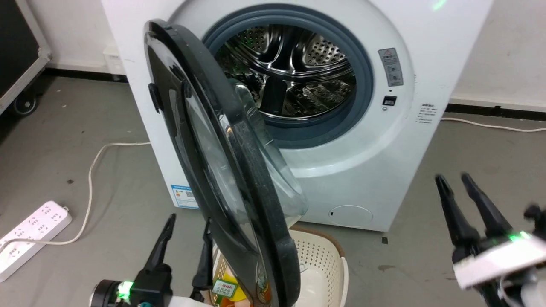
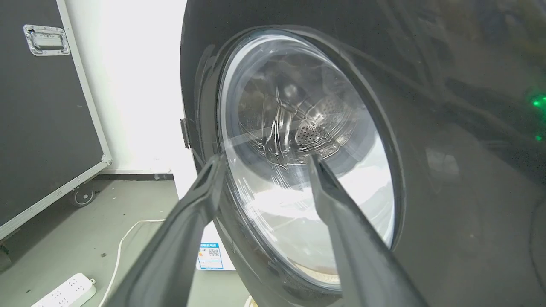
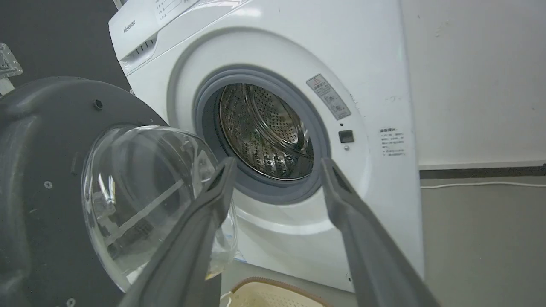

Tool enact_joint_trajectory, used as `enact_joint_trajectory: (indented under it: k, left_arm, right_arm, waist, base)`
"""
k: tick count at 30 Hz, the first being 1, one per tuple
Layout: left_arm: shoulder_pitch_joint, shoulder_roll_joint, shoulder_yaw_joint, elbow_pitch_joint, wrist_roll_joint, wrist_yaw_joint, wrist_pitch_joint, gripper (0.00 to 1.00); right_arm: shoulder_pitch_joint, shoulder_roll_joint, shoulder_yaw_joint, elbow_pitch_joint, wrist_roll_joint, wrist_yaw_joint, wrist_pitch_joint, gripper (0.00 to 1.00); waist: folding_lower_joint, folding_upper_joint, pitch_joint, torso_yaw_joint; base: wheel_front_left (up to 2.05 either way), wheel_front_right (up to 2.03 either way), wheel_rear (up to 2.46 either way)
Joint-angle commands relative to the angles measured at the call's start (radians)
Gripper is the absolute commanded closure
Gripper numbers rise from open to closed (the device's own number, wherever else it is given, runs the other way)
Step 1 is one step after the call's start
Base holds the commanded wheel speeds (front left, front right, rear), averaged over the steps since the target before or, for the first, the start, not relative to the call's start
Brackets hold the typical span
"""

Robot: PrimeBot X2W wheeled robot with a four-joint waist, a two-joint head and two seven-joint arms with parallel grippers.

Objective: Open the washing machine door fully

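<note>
The large round glossy black washing machine door (image 1: 170,85) stands swung out from the white machine (image 1: 362,179); the left gripper (image 1: 190,221), beside it, and right gripper (image 1: 452,179) both gape empty.

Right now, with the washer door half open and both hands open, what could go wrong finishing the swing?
1. The left hand sits close beside the outer face of the washing machine door, the side it must swing toward; it could block the door or scrape the glass.
2. The right hand is apart from the door, so nothing holds it; it may drift back.
3. The laundry basket stands under the door's lower edge and might catch it.
</note>
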State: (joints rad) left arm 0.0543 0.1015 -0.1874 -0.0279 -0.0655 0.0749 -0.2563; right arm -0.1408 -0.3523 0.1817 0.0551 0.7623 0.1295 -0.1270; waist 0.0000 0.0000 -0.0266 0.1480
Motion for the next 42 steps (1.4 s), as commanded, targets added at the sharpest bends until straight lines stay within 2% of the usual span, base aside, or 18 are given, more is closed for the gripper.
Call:
enact_joint_trajectory:
  k: [1, 5, 12, 18, 26, 27, 29, 35, 39, 42]
  left_arm:
    - [0.015, -0.006, 0.008, -0.004, -0.007, -0.005, -0.006, 0.00]
    - [0.030, -0.011, 0.038, -0.010, -0.012, -0.019, -0.006, 0.00]
    - [0.049, -0.022, 0.063, -0.005, -0.015, -0.051, -0.006, 0.00]
    - [0.052, -0.031, 0.072, 0.003, -0.015, -0.084, -0.006, 0.00]
    - [0.052, -0.040, 0.065, 0.001, -0.011, -0.112, -0.006, 0.00]
    - [0.052, -0.041, 0.062, 0.001, -0.012, -0.116, -0.006, 0.30]
    - [0.052, -0.043, 0.059, -0.002, -0.018, -0.122, -0.006, 1.00]
    - [0.034, -0.049, 0.070, -0.076, -0.034, -0.112, -0.006, 1.00]
    - [-0.010, -0.050, 0.097, -0.185, -0.058, -0.090, -0.006, 1.00]
    - [-0.059, -0.051, 0.101, -0.286, -0.086, -0.057, -0.006, 1.00]
  right_arm:
    - [0.027, -0.001, -0.004, -0.001, -0.041, 0.001, -0.033, 0.00]
    - [0.104, 0.039, -0.075, 0.010, -0.241, 0.001, -0.121, 0.00]
    - [0.226, 0.191, -0.172, -0.066, -0.519, 0.001, -0.134, 0.00]
    - [0.287, 0.258, -0.189, -0.095, -0.587, 0.001, -0.134, 0.00]
    - [0.295, 0.288, -0.203, -0.069, -0.607, 0.001, -0.135, 0.00]
    - [0.294, 0.289, -0.204, -0.067, -0.608, 0.001, -0.135, 0.00]
    - [0.292, 0.292, -0.208, -0.062, -0.609, 0.001, -0.135, 0.00]
    - [0.284, 0.296, -0.222, -0.054, -0.609, 0.001, -0.135, 0.00]
    - [0.284, 0.298, -0.225, -0.054, -0.610, 0.001, -0.135, 0.00]
    - [0.284, 0.298, -0.225, -0.052, -0.610, 0.001, -0.135, 0.00]
  waist:
    - [0.0000, 0.0000, -0.004, -0.006]
    - [0.0000, 0.0000, -0.007, -0.024]
    - [0.0000, 0.0000, -0.002, -0.040]
    - [0.0000, 0.0000, 0.007, -0.042]
    - [0.0000, 0.0000, 0.014, -0.034]
    - [0.0000, 0.0000, 0.014, -0.032]
    - [0.0000, 0.0000, 0.013, -0.029]
    - [0.0000, 0.0000, 0.010, -0.019]
    - [0.0000, 0.0000, 0.008, -0.013]
    - [0.0000, 0.0000, 0.006, -0.009]
  base:
    - [0.00, 0.00, 0.00]
    - [0.00, 0.00, 0.00]
    - [0.00, 0.00, 0.00]
    - [0.00, 0.00, 0.00]
    - [0.00, 0.00, 0.00]
    - [0.00, 0.00, 0.00]
    - [0.00, 0.00, 0.00]
    - [0.00, 0.00, 0.00]
    - [0.00, 0.00, 0.00]
    - [0.00, 0.00, 0.00]
